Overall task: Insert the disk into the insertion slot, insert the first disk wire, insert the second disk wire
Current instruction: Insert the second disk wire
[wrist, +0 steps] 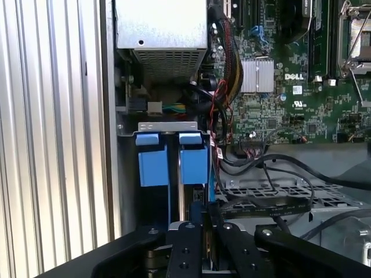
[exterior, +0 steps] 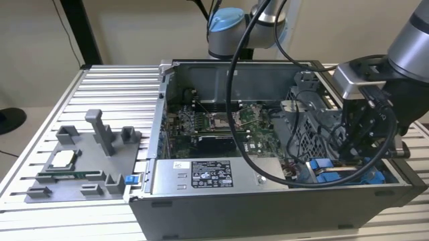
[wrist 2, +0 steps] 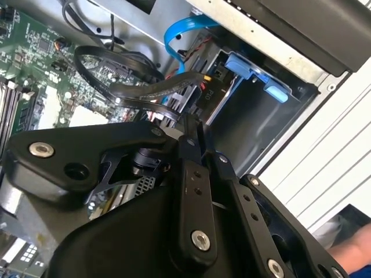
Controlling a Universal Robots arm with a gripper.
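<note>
Currently the claw [wrist: 202, 223] grips a flat black wire plug [wrist 2: 188, 104], fingers closed on it, just above the disk [wrist: 194, 168] seated in the insertion slot [wrist: 168, 126]. Risk: a tilted plug could jam or bend at the connector.

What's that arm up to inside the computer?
A robot arm has its pincer lowered into an open computer case, at the blue-railed drive slot in the corner beside the grey power supply. In both wrist views the pincer's fingers are closed together on something thin and dark right at the slot, next to a flat black cable; what exactly it grips is unclear.
</note>
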